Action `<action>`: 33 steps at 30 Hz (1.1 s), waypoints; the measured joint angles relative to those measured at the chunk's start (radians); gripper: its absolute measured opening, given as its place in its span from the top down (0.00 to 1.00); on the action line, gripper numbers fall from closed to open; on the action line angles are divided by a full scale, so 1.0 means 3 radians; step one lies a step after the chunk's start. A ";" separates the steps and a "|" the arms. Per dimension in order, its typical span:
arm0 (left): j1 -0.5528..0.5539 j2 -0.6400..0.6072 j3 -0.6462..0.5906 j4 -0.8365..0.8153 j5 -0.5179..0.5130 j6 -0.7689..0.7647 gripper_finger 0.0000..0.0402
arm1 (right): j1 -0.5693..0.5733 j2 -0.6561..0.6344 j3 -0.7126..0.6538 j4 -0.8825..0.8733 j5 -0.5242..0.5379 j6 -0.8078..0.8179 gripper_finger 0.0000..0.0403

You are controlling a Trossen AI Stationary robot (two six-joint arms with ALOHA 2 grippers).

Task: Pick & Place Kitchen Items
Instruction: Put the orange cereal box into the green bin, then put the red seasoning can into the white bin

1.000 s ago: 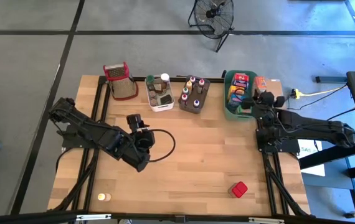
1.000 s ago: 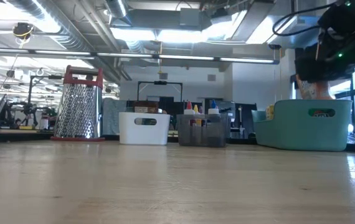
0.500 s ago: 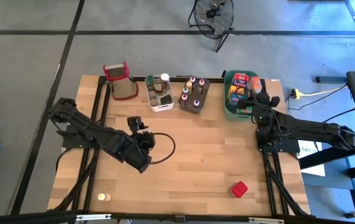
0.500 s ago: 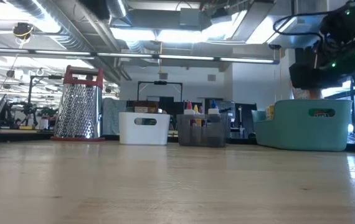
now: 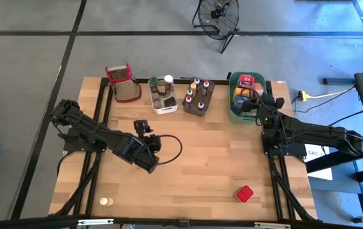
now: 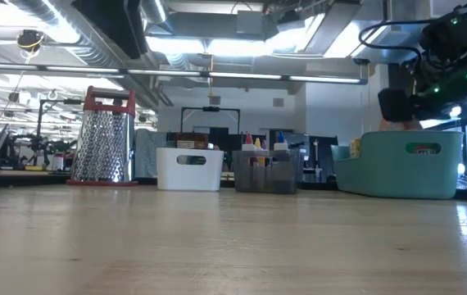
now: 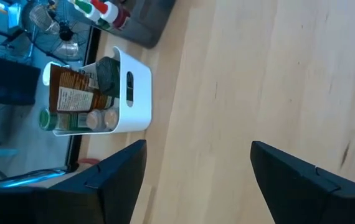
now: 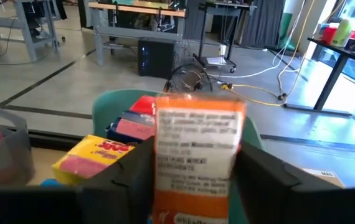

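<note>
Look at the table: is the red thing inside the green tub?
No, the red thing sits alone on the bare table, apart from the green tub.

Grey concrete floor (image 5: 35, 57) with dark lines, black floor fan (image 5: 218, 14), exposed ceiling ducts (image 6: 70, 33), strip lights (image 6: 242, 78), workbenches (image 8: 137, 9) behind

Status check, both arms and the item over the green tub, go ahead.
Right end effector above green tub, orange box between its fingers. Left end effector open, empty, over mid-table. Red box and small bottle loose on table.
</note>
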 joint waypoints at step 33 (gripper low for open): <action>-0.0176 -0.0004 0.0000 0.0327 0.0351 -0.0027 0.30 | 0.1455 -0.0019 0.0693 0.0736 -0.1636 -0.1885 0.31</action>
